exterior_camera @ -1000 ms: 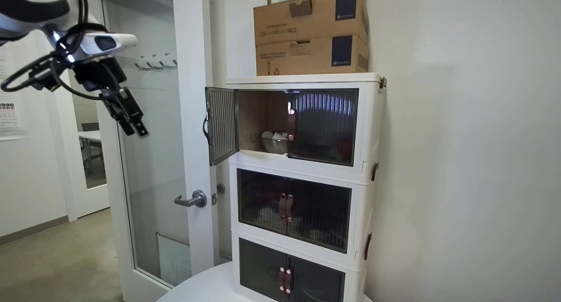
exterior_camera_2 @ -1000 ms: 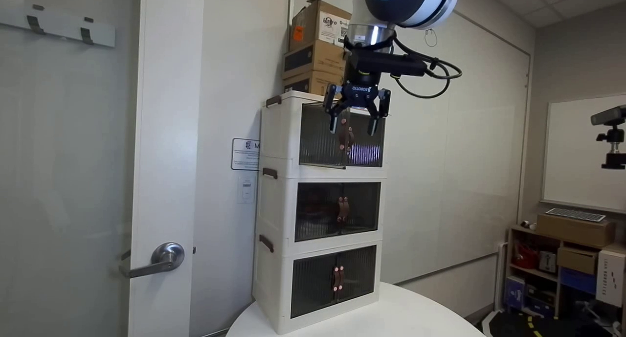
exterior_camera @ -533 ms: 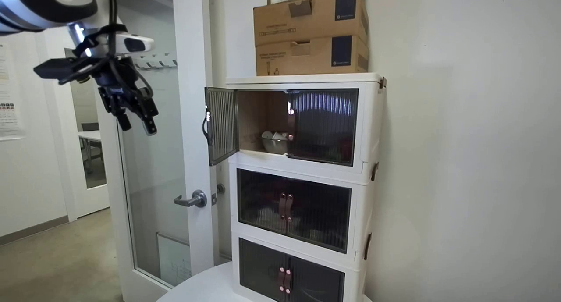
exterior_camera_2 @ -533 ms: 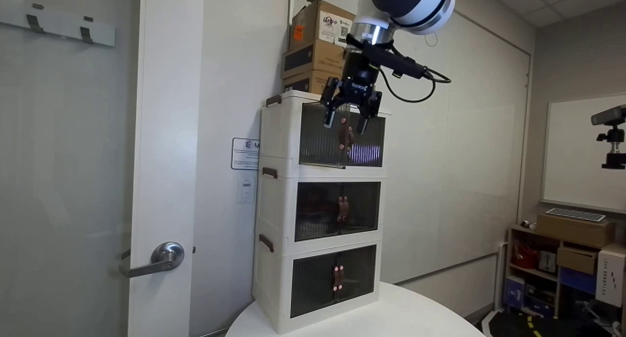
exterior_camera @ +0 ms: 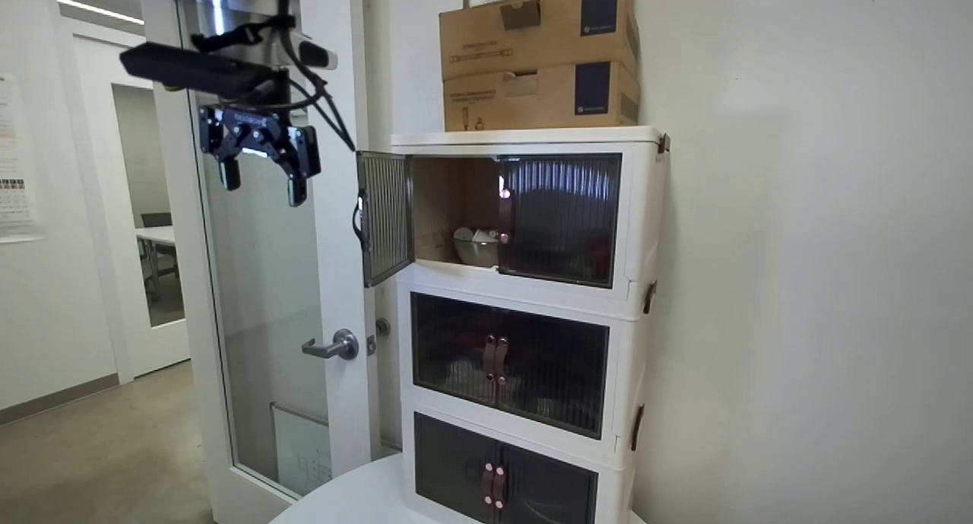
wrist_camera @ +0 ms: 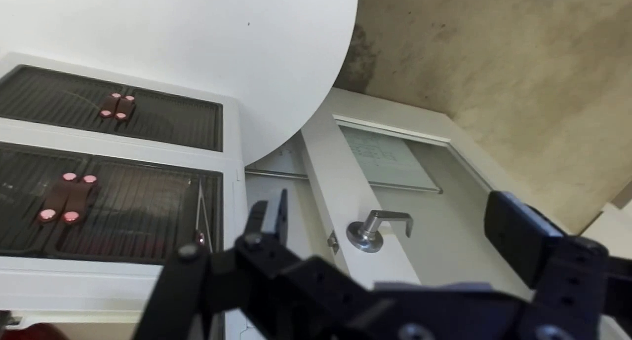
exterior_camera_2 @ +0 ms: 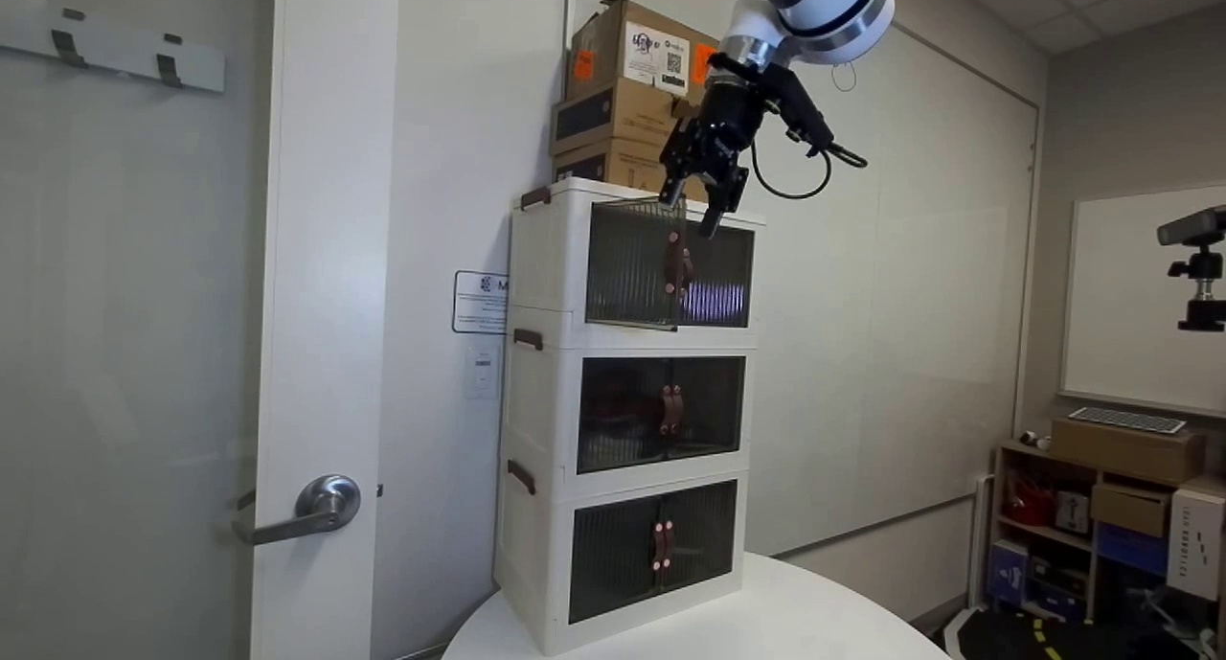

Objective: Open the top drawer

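The top drawer (exterior_camera: pixel 562 223) is the uppermost white-framed compartment with smoky ribbed door panels. Its left door (exterior_camera: pixel 385 220) stands swung wide open in an exterior view, and its right door is shut. A clear bowl (exterior_camera: pixel 477 252) with white items shows inside. In an exterior view the top drawer's open door (exterior_camera_2: pixel 627 267) sticks out toward the camera. My gripper (exterior_camera: pixel 263 189) is open and empty, in the air in front of the open door and apart from it. It also shows in an exterior view (exterior_camera_2: pixel 691 214) and in the wrist view (wrist_camera: pixel 395 221).
Two identical lower compartments (exterior_camera: pixel 509 364) are shut and stand on a white round table (exterior_camera_2: pixel 795 622). Brown cardboard boxes (exterior_camera: pixel 540 94) sit on top of the stack. A glass room door with a metal handle (exterior_camera: pixel 334 347) stands beside it. A camera on a mount (exterior_camera_2: pixel 1202 267) is at one side.
My gripper has swung round and turned, moving rightward and slightly up in an exterior view. It stays open. The top drawer's doors have not moved.
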`<state>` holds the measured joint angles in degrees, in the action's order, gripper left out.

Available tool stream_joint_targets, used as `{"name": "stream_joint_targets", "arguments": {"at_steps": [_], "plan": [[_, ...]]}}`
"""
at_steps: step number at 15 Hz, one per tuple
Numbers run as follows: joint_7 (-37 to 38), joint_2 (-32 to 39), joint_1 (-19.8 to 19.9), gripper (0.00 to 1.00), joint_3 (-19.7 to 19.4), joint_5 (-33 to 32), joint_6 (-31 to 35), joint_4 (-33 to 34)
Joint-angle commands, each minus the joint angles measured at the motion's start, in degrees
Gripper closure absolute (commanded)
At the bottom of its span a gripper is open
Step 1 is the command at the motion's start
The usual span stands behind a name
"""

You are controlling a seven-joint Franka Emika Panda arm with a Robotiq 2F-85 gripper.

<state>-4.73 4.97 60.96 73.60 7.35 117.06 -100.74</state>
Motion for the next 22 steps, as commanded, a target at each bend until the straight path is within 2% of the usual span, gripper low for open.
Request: {"name": "stream_joint_targets", "arguments": {"at_steps": [1, 2, 5, 7, 11, 13, 15, 16, 17, 22], "plan": [[-10.65, 2.98, -7.46, 0.00, -10.15, 6.12, -9.97, 5.73], [-12.48, 3.78, -8.76, 0.00, -12.35, 7.26, -13.42, 7.23], [-13.97, 5.61, -19.37, 0.00, -25.95, 8.39, -26.49, 12.31], [-7.57, 6.02, -27.66, 0.00, -35.54, 4.87, -33.62, 15.18], [2.88, 6.46, -44.10, 0.00, -54.47, 3.16, -40.17, 19.92], [7.93, 7.14, -48.85, 0.00, -60.63, 2.38, -41.84, 21.80], [13.18, 8.66, -52.06, 0.00, -65.17, 2.65, -43.59, 24.17], [7.82, 5.57, -52.90, 0.00, -66.15, 3.83, -40.36, 19.50], [9.55, 6.17, -53.67, 0.00, -67.36, 3.78, -41.11, 20.38], [11.42, 7.61, -54.28, 0.00, -68.23, 3.79, -41.62, 21.86]]}}
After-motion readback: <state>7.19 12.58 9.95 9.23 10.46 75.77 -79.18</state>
